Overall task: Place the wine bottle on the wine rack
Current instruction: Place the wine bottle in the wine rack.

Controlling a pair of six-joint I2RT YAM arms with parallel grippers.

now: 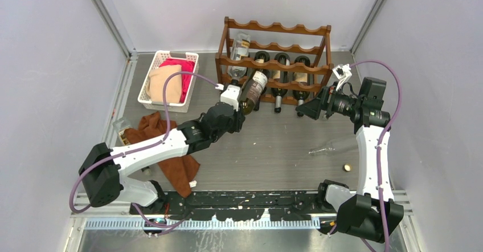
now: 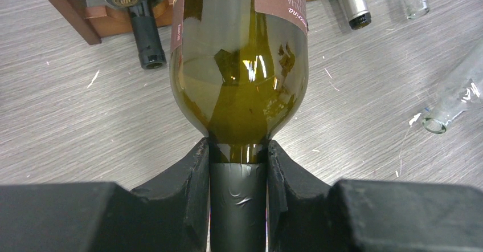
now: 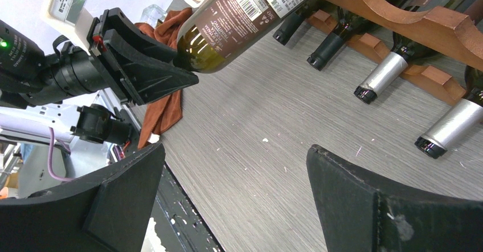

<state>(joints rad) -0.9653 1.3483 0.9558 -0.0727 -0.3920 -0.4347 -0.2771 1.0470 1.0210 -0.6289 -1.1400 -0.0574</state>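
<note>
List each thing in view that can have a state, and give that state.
Wine bottle: held by its neck, tilted, off the table, not yet on the rack.
Wine rack: standing, dark bottles lying in it.
Left jaws: shut on the wine bottle's neck.
Right jaws: open, empty.
Clear bottle: lying on its side, uncapped.
Basket: holding cloths.
Brown cloth: crumpled on the table.

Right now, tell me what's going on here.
The left gripper is shut on the neck of a green wine bottle, holding it tilted with its base end at the front of the wine rack. The right gripper is open and empty, beside the rack's right end. Four bottles lie in the rack. A clear bottle lies on the table.
</note>
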